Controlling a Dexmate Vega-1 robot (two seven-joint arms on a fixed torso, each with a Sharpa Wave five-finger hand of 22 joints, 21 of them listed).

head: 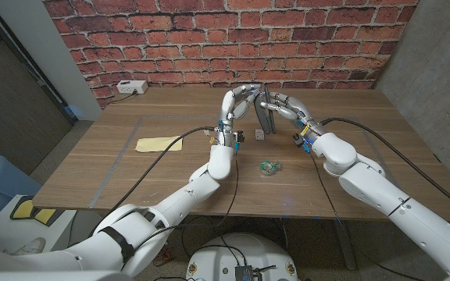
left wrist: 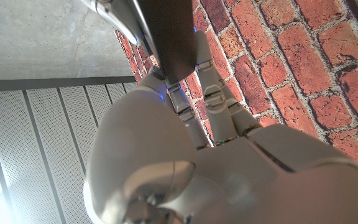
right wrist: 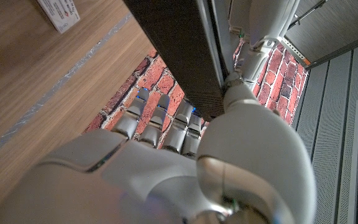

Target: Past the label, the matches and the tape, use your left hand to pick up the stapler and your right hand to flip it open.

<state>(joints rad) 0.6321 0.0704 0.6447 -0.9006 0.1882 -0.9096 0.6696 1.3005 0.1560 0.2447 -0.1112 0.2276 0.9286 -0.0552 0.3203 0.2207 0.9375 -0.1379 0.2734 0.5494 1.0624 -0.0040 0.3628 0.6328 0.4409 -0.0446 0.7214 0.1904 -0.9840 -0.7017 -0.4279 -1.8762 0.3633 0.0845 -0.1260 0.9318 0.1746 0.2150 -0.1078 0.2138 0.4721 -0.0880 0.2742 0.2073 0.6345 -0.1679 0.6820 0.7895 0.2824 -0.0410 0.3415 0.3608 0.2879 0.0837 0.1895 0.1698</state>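
— Where are we seeing the stapler right now?

— We are seeing it lifted above the far middle of the table, standing roughly upright between the two hands, in front of the brick wall.

— And what is the left hand doing?

— We are watching its fingers curl over toward the stapler's upper end from the left side. In the left wrist view the dark body is running up past that hand's fingers, which are pressing against it, so the left hand is holding it.

— Is the right hand gripping too?

— We are finding its fingers closed on the stapler from the right. In the right wrist view the dark bar with its metal edge is lying across the fingers and the thumb is sitting against it, so both hands are holding the stapler.

— What else are we seeing down on the wood?

— The roll of tape is lying nearer us, below the hands. The small matchbox is sitting just under the stapler, and the yellow label is lying well off to the left.
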